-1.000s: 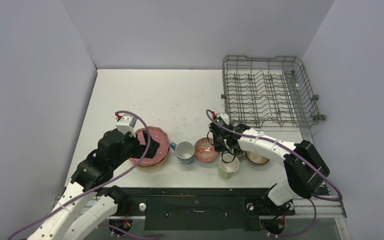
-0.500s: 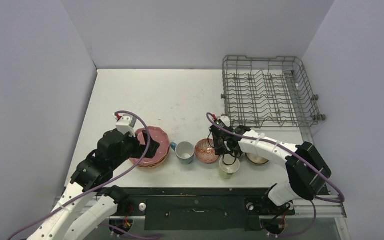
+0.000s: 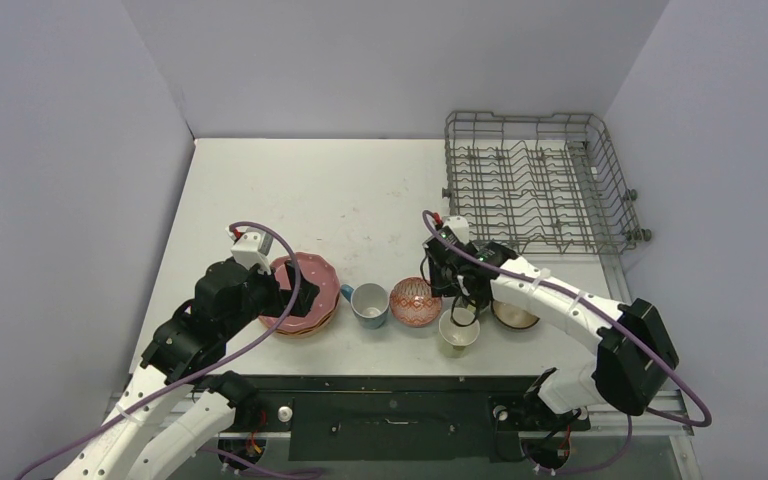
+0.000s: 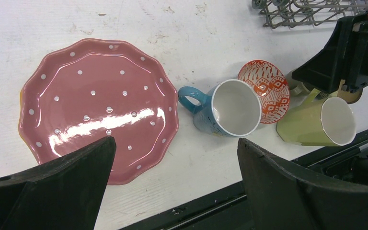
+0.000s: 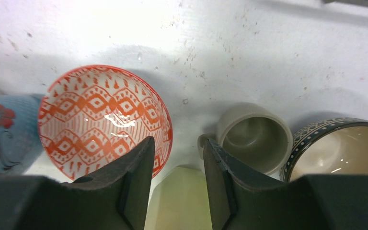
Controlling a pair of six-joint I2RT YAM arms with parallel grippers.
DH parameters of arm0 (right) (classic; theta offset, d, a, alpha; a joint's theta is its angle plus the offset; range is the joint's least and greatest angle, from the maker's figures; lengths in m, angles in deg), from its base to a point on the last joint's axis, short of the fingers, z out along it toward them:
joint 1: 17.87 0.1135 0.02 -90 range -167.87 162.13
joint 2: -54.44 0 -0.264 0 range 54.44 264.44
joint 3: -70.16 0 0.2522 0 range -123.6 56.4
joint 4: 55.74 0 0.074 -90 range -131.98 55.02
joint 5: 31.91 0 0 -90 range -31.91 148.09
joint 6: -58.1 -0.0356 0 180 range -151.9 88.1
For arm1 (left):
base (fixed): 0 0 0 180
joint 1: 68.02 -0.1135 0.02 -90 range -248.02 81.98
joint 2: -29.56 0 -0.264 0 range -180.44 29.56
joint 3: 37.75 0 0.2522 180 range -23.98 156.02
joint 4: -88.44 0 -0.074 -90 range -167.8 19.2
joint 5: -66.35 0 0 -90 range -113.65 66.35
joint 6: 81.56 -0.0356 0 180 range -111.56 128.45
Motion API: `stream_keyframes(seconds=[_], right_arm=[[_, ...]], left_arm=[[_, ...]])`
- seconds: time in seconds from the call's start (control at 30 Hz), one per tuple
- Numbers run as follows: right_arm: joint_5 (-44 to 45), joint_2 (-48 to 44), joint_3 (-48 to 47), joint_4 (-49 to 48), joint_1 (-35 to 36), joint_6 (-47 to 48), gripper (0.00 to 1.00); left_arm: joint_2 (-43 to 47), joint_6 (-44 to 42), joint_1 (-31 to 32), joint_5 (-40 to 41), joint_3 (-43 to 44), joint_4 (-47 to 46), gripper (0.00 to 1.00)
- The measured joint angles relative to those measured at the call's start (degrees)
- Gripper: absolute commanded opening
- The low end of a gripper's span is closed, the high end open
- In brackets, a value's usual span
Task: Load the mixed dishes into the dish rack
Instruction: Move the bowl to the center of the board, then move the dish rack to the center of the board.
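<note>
One white table [image 3: 310, 190] carries everything I can see from here. Biggest on it is the dish rack [image 3: 535, 185], a grey wire basket with rows of upright tines, standing at the far right corner. All the dishes sit in a row along the near edge, apart from the rack.

At the left end of that row lies the pink white-dotted plate [image 4: 98, 105], scalloped, on top of a short stack. An orange rim [image 3: 305, 330] peeks out beneath it in the top view. My left gripper [image 4: 175, 143] hangs over this plate's near side with its fingers spread wide, holding nothing.

At the right end of the row sits the dark patterned bowl [image 5: 338, 143], cream inside with a dotted rim. Left of it come the pale-yellow mug [image 4: 323, 122], standing upright with its mouth up, then the red patterned dish [image 5: 105, 120], then the light-blue mug [image 4: 232, 108], its handle pointing at the pink plate. The blue mug and the red dish look to be touching.

Smallest is the olive mug [image 5: 254, 136], upright, just beside the bowl. My right gripper [image 5: 176, 143] hovers above the gap between red dish and olive mug, fingers a narrow slot apart and gripping nothing.
</note>
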Motion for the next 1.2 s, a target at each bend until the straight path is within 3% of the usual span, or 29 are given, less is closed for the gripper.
stream_keyframes(seconds=[0.6,1.2], right_arm=[[5.0,0.0,-18.6,6.8,-2.8,1.7,0.48],[5.3,14.0,-31.1,7.1,-11.4,3.1,0.49]], left_arm=[[0.0,0.0,0.0,0.0,0.0,0.0,0.96],[0.0,0.0,0.0,-0.2,0.0,0.0,0.96]])
